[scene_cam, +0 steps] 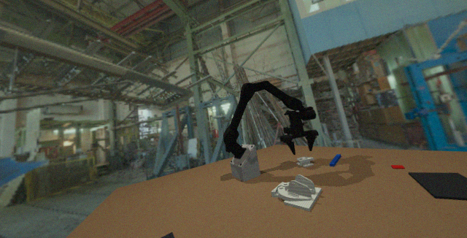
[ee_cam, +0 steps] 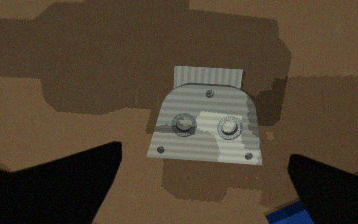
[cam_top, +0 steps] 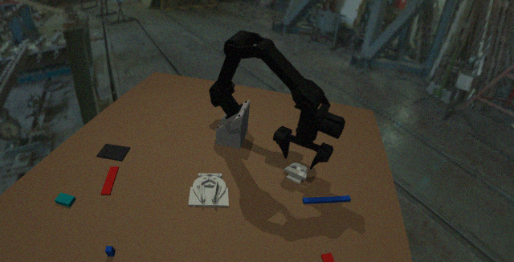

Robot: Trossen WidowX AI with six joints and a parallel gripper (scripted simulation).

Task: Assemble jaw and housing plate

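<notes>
My end effector (cam_top: 299, 162) (scene_cam: 302, 152) (ee_cam: 204, 156) is wide open, nothing in its grip. It points down above the housing plate (cam_top: 296, 171) (scene_cam: 305, 161) (ee_cam: 205, 105), fingertips apart, one toward each side of it in the wrist view, no contact seen.

Housing plate: pale grey, on the counter (cam_top: 161, 222) (scene_cam: 182, 201) (ee_cam: 10, 110), away from the base (cam_top: 209, 202) (scene_cam: 308, 203). Wrist view has two round features side by side, three small dark holes and a ribbed strip along the rounded edge. So it's off the base, not closed over the stubs.

Base: pale, flat on the counter, rounded parts and upright fins on top. Can't tell which jaw sits on which pin, or whether teeth mesh; too small.

Blue bar (cam_top: 326, 199) (scene_cam: 335, 160) (ee_cam: 292, 214) lies near the housing plate, apart from it; wrist view catches it partly behind one finger. In the top view, red strip (cam_top: 109, 180) lies between black sheet (cam_top: 113, 152) and teal block (cam_top: 65, 199). Small blue block (cam_top: 110, 251) is near the bottom edge.
</notes>
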